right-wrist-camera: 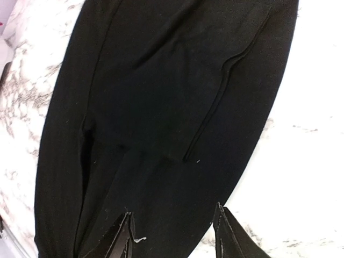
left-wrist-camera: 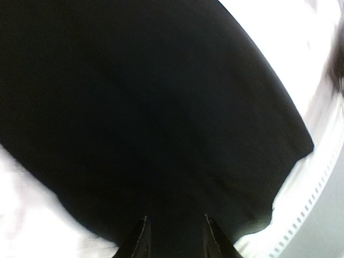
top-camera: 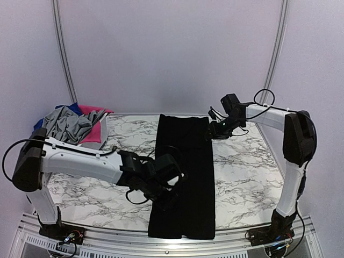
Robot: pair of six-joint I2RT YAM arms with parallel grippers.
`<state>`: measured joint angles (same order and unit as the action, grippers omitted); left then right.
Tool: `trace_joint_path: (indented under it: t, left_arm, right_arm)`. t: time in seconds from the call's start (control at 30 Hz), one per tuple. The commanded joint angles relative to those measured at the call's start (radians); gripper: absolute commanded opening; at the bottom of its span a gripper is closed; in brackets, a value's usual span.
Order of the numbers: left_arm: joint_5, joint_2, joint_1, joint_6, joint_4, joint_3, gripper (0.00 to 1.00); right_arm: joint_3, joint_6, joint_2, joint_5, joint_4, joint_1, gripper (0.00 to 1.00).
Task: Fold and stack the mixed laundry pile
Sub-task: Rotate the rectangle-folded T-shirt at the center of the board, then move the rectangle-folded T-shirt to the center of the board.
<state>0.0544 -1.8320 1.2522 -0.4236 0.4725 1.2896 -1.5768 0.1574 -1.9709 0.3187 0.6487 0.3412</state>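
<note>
Nearest, the left hand [left-wrist-camera: 174, 236] sits over the near-left part of the black garment [top-camera: 196, 188], fingers a little apart; whether they pinch cloth I cannot tell. The garment lies flat in a long strip down the middle of the marble bench [top-camera: 242, 177]. At its far right edge the right hand [right-wrist-camera: 173, 231] hovers open. Far left lies the pile [top-camera: 75, 126]: grey, pink, blue.

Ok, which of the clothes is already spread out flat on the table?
The black garment, laid as a long strip down the middle. The grey shirt, blue piece and pink piece sit heaped at the far left corner.
</note>
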Motion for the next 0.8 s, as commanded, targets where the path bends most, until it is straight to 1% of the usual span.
trace_joint_path:
  t: [0.0,0.13,0.2,0.3,0.4,0.5,0.6,0.77]
  left_arm:
    - [-0.084,0.127,-0.157,-0.024,-0.017,-0.040,0.37]
    - [-0.123,0.075,-0.313,-0.006,-0.053,0.030,0.37]
    - [-0.130,0.017,-0.359,0.004,-0.075,0.095,0.36]
    - [-0.124,-0.102,-0.398,0.025,-0.080,0.225,0.36]
    - [-0.109,-0.230,-0.412,0.058,-0.078,0.367,0.35]
    - [-0.096,-0.339,-0.427,0.064,-0.074,0.457,0.35]
    - [-0.092,-0.407,-0.456,0.041,-0.070,0.487,0.34]
    - [-0.090,-0.467,-0.521,0.003,-0.052,0.465,0.31]
  right_arm:
    - [0.050,-0.001,0.041,0.056,-0.077,0.025,0.44]
    - [0.058,-0.005,0.001,0.062,-0.090,0.039,0.39]
    - [0.052,-0.013,-0.026,0.055,-0.098,0.040,0.36]
    - [0.017,-0.038,-0.077,0.021,-0.077,0.042,0.33]
    - [-0.012,-0.062,-0.119,0.003,-0.066,0.042,0.32]
    - [-0.061,-0.087,-0.175,-0.021,-0.047,0.042,0.31]
    - [-0.135,-0.107,-0.244,-0.040,-0.019,0.042,0.29]
    - [-0.264,-0.108,-0.365,-0.058,-0.005,0.045,0.28]
